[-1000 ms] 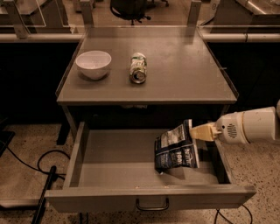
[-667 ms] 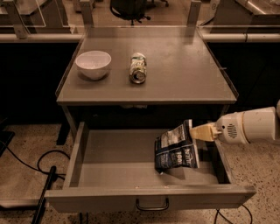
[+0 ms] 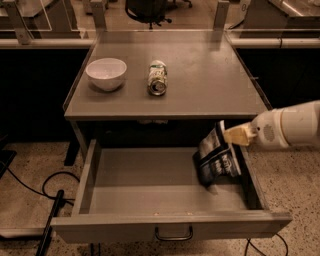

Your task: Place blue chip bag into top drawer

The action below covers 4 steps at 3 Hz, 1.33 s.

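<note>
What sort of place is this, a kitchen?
Probably an office or lab workspace: a grey metal table with an open drawer, loose cables on a speckled floor, an office chair behind. The gripper holds a blue chip bag in the drawer.

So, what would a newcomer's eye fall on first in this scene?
First, the open top drawer below the table, with the blue chip bag standing tilted at its right side. The pale end effector reaches in from the right and meets the bag's upper edge. On the table, a white bowl sits left of a can lying on its side.
</note>
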Available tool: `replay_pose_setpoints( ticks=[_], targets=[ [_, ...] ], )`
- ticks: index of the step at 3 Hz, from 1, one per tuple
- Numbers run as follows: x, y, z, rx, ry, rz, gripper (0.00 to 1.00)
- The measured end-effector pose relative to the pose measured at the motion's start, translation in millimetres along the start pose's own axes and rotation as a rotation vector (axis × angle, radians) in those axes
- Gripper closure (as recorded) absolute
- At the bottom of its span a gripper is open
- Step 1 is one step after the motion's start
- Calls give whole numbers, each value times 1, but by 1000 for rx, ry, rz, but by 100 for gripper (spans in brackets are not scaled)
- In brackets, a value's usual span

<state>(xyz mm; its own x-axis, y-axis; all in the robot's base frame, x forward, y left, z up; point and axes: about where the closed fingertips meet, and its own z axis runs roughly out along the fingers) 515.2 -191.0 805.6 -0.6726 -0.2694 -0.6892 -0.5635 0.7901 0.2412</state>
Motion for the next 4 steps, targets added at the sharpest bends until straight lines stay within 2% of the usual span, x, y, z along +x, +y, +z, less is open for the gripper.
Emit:
replay_pose_setpoints(
  ticks=[1, 2, 3, 4],
  targets=[
    [-42, -13, -33, 153, 15, -120, 100],
    [-42, -13, -33, 153, 15, -120, 100],
    [-42, 2, -26, 217, 20, -153, 100],
    [-39, 13, -19, 301, 40, -190, 100]
  ],
)
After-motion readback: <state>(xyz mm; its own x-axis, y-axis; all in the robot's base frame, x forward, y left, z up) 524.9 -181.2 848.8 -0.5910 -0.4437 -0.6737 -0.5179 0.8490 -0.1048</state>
